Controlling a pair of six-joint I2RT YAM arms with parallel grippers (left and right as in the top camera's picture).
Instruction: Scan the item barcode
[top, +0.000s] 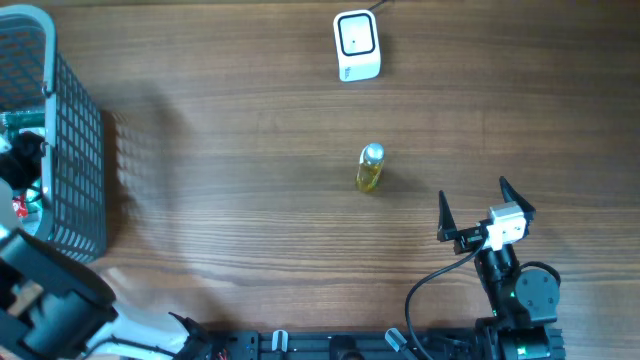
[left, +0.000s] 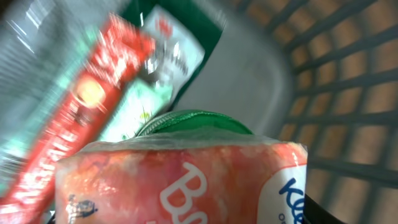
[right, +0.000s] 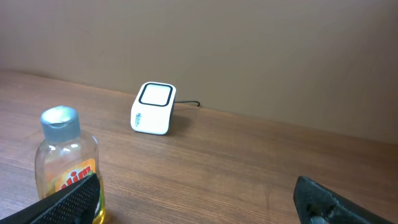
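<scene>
Overhead: bottle (top: 370, 168) stands mid-table, below the scanner (top: 357, 45). Right claw (top: 472, 190) sits spread wide near the bottle, holding nothing. Left arm (top: 45, 300) reaches into the basket (top: 75, 170).

Left wrist: a pink packet (left: 180, 180) fills the bottom of the view, so the left claw's state can't be told.

Right wrist: bottle is just by one spread finger.

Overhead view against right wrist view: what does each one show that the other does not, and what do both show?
Only the overhead view shows the grey basket at the left edge of the table. Only the right wrist view shows the wall behind the table and the red lettering on the label of the bottle. Both show the upright bottle, the white scanner, the table and the open right pincer.
</scene>
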